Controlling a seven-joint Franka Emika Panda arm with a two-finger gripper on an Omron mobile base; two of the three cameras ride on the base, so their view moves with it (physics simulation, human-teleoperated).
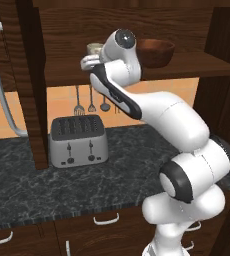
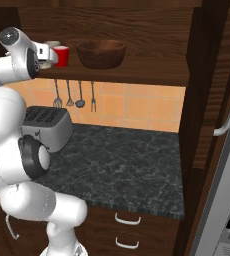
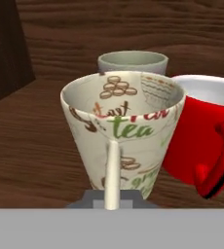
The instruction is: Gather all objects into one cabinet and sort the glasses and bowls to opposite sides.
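Cream mug (image 3: pixel 126 129): printed with "tea" lettering, upright on the cabinet shelf (image 2: pixel 137 70), handle turned toward the hand camera, right at the fingertips.
Gripper (image 1: pixel 89 62): closed on the cream mug's thin handle, judging from the hand view, where the handle runs down between the fingertips; hand reaching in at the left end of the shelf.
Red cup (image 3: pixel 206 131): just right of the cream mug, touching or nearly so; own handle facing the camera.
Grey cup (image 3: pixel 132 62): directly behind the cream mug, farther back on the shelf.
Wooden bowl (image 2: pixel 101 53): on the same shelf, well to the right of the cups, clear space beyond it.
Sorting so far: cups grouped left, bowl to their right, all on one shelf.
Risk: pinch on a slim handle could let the mug swing or tip if moved; cause, weight hanging off one side.
Risk: any sideways shift could knock the red cup; cause, almost no gap between them.
Risk: pushing farther in could bump the grey cup.
Below: silver toaster (image 1: pixel 78 140) on the dark marble countertop (image 2: pixel 122 160), utensils (image 1: pixel 91 102) hanging on the tiled wall.
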